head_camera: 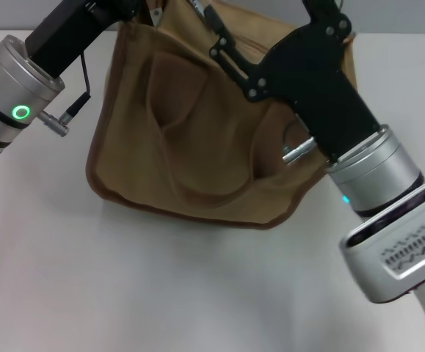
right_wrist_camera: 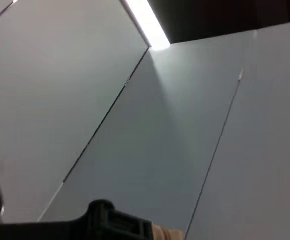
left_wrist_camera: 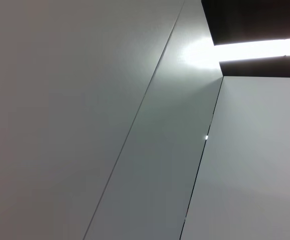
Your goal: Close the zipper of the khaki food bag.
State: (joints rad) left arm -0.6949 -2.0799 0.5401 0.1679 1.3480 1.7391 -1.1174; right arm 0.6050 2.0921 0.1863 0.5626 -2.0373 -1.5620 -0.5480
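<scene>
The khaki food bag (head_camera: pixel 197 154) is held up at its top over the white table in the head view, its face with the looped handles (head_camera: pixel 169 110) turned toward me. My left gripper (head_camera: pixel 150 10) is at the bag's top left corner, at the frame's upper edge. My right gripper (head_camera: pixel 212 22) reaches over the bag's top right part, and its black body covers that part of the bag. A short piece of the zipper line (head_camera: pixel 252 45) shows beside the right gripper; the pull cannot be made out. The left wrist view shows no bag. A sliver of tan fabric (right_wrist_camera: pixel 161 234) shows in the right wrist view.
The white table (head_camera: pixel 161 293) extends in front of and to the left of the bag. A cable (head_camera: pixel 80 99) hangs from the left wrist beside the bag's left edge. Both wrist views face grey wall panels and a light strip (right_wrist_camera: pixel 147 22).
</scene>
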